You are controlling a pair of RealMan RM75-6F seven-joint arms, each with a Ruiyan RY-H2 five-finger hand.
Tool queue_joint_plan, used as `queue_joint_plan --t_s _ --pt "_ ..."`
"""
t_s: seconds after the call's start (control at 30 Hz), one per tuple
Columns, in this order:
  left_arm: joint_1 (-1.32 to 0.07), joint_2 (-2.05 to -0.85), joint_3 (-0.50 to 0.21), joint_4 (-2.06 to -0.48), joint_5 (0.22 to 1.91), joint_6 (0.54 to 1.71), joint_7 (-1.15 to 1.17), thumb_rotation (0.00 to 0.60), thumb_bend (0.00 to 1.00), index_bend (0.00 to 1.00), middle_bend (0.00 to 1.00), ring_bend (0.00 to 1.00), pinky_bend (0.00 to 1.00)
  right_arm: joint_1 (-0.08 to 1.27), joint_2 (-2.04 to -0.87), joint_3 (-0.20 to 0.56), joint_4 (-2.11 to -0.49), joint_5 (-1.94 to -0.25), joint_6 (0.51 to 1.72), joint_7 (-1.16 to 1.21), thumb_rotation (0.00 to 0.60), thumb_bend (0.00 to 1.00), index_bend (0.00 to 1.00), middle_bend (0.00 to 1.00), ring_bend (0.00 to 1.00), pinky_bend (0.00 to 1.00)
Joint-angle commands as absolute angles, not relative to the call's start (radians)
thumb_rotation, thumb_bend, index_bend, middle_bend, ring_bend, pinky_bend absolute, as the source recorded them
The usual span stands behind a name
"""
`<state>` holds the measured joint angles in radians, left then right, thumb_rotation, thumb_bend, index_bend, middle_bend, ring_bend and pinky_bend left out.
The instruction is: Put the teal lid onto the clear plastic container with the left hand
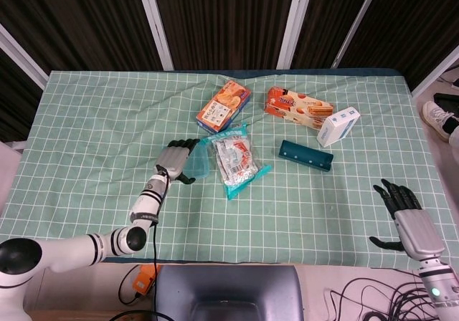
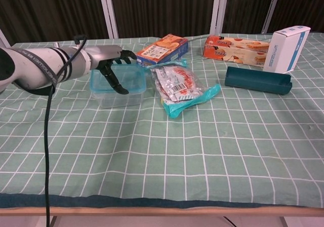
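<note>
green checked tablecloth (image 1: 93, 120), dark slatted wall (image 1: 215, 20)

snack bag (image 2: 183, 88) crowding container's (image 2: 120, 87) right, open cloth (image 2: 152, 151) in front

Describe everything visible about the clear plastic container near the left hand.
The clear plastic container is a low rectangular tub with see-through walls and rounded corners. A teal lid sits on top of it, roughly level. It stands upright on the green checked tablecloth, just left of a teal snack packet. The left hand reaches over its left side, fingers curled down over the lid. Its contents cannot be made out.
</note>
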<state>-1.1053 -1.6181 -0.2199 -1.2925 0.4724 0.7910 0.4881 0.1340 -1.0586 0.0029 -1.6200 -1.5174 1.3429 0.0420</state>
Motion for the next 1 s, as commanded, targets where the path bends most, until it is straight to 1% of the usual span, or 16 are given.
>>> queue_joint_plan --t_s 0.03,0.53,0.6,0.7,0.8,0.87,1.0 --pt "-1.107 -1.619 -0.218 -1.288 0.47 0.786 0.489 0.6 0.25 0.0 0.39 0.58 0.37 0.134 -1.058 0.003 -1.619 -1.517 1.343 0.044 0.6 0.16 0.0 0.0 0.0 0.0" --pt "-1.113 -1.63 -0.203 -1.261 0.443 0.768 0.504 0.6 0.25 0.0 0.39 0.58 0.36 0.133 -1.056 0.002 -1.616 -1.519 1.344 0.051 0.6 0.16 0.0 0.0 0.0 0.0" --pt "-1.113 -1.629 -0.203 -1.259 0.44 0.765 0.503 0.6 0.25 0.0 0.39 0.58 0.35 0.133 -1.056 0.002 -1.616 -1.519 1.344 0.05 0.6 0.16 0.0 0.0 0.0 0.0" --pt "-1.113 -1.626 -0.205 -1.258 0.436 0.76 0.499 0.6 0.25 0.0 0.39 0.58 0.3 0.133 -1.057 0.002 -1.615 -1.518 1.343 0.05 0.6 0.16 0.0 0.0 0.0 0.0" --pt "-1.111 -1.621 -0.205 -1.258 0.429 0.753 0.494 0.6 0.25 0.0 0.39 0.53 0.25 0.134 -1.057 0.003 -1.615 -1.516 1.342 0.05 0.6 0.16 0.0 0.0 0.0 0.0" --pt "-1.11 -1.619 -0.205 -1.257 0.423 0.747 0.489 0.6 0.25 0.0 0.39 0.48 0.22 0.134 -1.057 0.003 -1.615 -1.516 1.342 0.051 0.6 0.16 0.0 0.0 0.0 0.0" --pt "-1.11 -1.617 -0.204 -1.255 0.419 0.741 0.486 0.6 0.25 0.0 0.39 0.41 0.19 0.134 -1.058 0.003 -1.615 -1.516 1.342 0.051 0.6 0.16 0.0 0.0 0.0 0.0"
